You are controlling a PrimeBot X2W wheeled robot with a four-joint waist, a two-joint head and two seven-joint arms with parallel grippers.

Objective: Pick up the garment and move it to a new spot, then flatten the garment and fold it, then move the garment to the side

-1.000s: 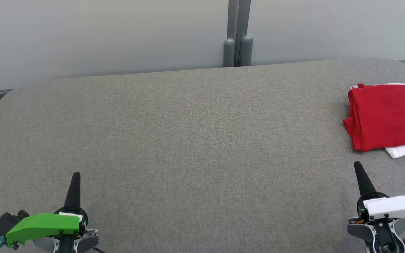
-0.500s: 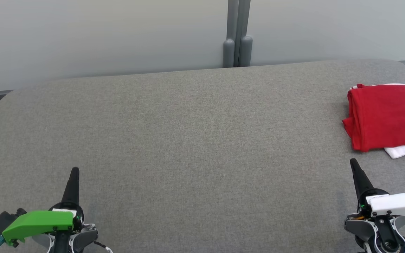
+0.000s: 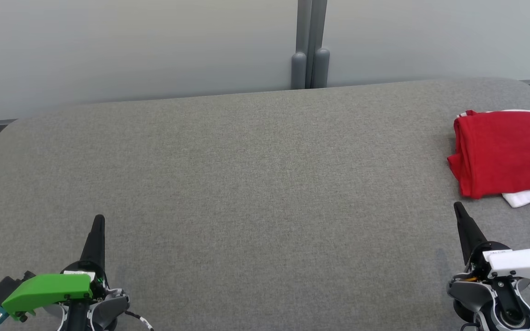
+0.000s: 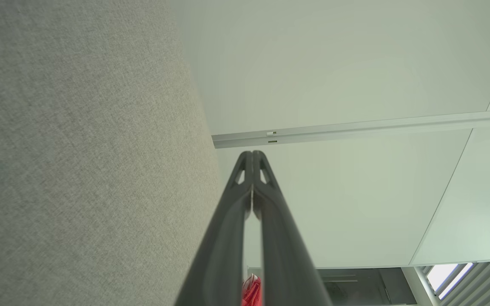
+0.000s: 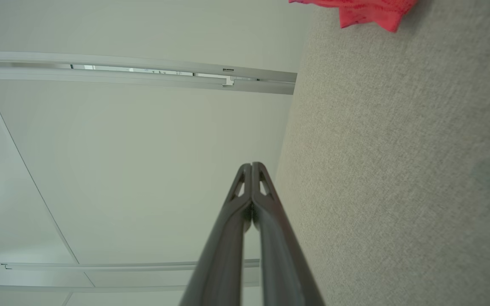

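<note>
Head view has the red garment (image 3: 504, 154) folded at the desk's (image 3: 246, 184) far right. The frame edge cuts it off, and it lies on a white cloth (image 3: 529, 196) of which only a strip peeks out. The left pincer (image 3: 98, 225) and right pincer (image 3: 459, 214) sit low, apart from it, each closed on nothing. Right wrist view catches just a corner of the garment at its top edge. Left wrist view shows a red sliver low down, mostly hidden by the pincer.
</note>
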